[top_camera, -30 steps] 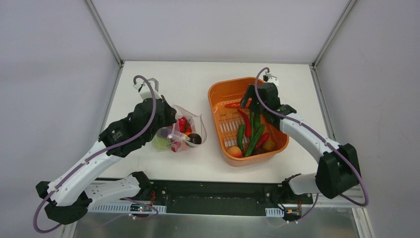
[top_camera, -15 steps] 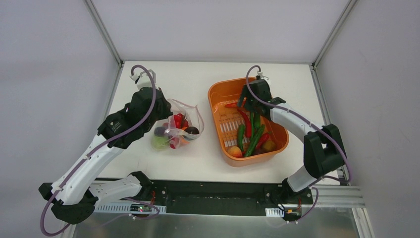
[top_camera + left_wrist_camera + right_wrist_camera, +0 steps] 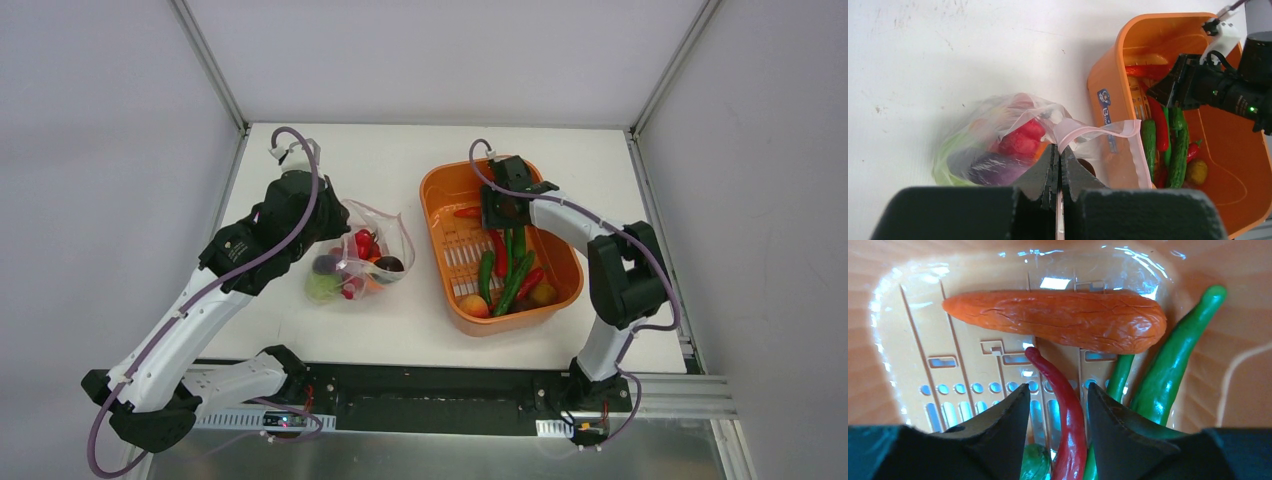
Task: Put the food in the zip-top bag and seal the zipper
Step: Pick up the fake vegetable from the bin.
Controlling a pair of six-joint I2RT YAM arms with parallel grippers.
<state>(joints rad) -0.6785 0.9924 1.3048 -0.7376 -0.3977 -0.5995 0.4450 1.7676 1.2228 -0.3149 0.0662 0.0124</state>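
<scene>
The clear zip-top bag lies left of centre with red, dark purple and light green food inside. My left gripper is shut on the bag's mouth edge, pinching the pink zipper, and the mouth gapes toward the tub. My right gripper is down in the far end of the orange tub. Its jaws stand apart on either side of a red pepper. An orange piece lies just beyond the fingertips. Green peppers lie to the right.
More peppers and two red-yellow fruits lie at the near end of the tub. The tub's wall stands close to the right of the bag's mouth. White tabletop runs behind both.
My right gripper has moved left and down into the tub's far end, and its jaws have narrowed around the red pepper. The left gripper has stayed shut on the bag, shifting only slightly.
</scene>
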